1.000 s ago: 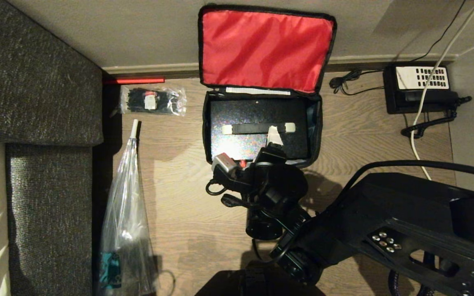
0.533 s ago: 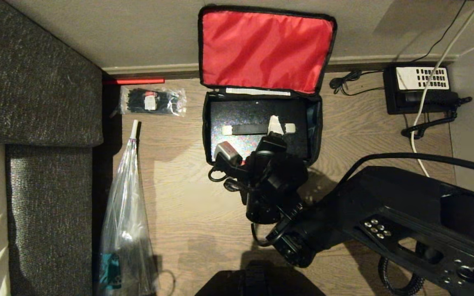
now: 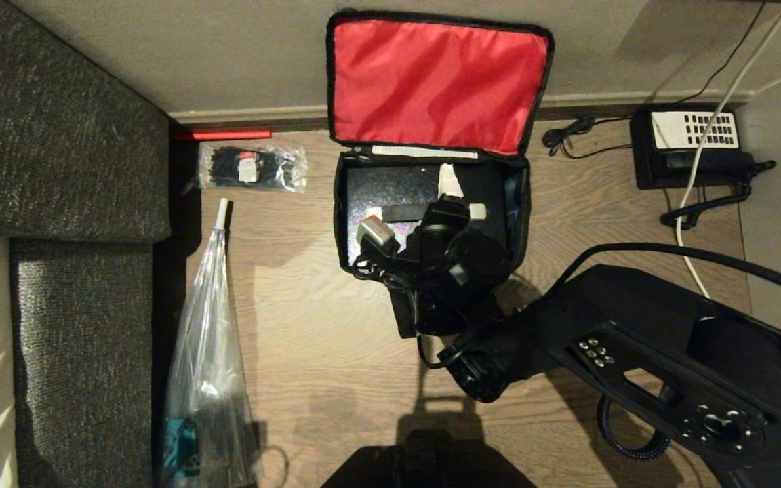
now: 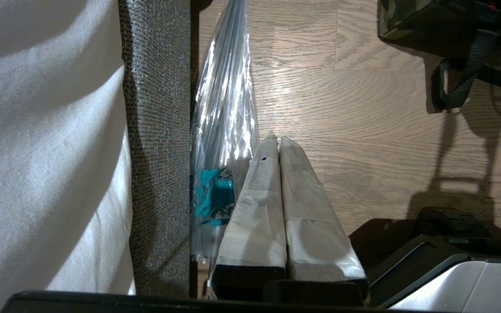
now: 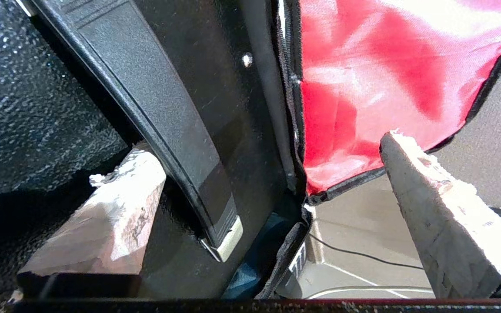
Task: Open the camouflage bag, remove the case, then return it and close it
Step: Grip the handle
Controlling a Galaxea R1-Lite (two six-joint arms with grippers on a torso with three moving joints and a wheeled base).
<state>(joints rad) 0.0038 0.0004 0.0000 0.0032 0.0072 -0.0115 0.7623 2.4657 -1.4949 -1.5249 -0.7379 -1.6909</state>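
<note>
My right tool (image 5: 272,174) gapes wide astride the case (image 3: 404,186) handle (image 5: 163,108); closing off-center could slip off, snagging camouflage bag (image 3: 431,81) lining.

Case (image 3: 397,193) front half behind arm

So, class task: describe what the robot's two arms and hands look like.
The right arm is bulky, black and angular, with silver screw heads and black cables looping along it. The right hand has two wedge-shaped fingers wrapped in worn whitish tape. The left hand has the same taped fingers on a black base.
</note>
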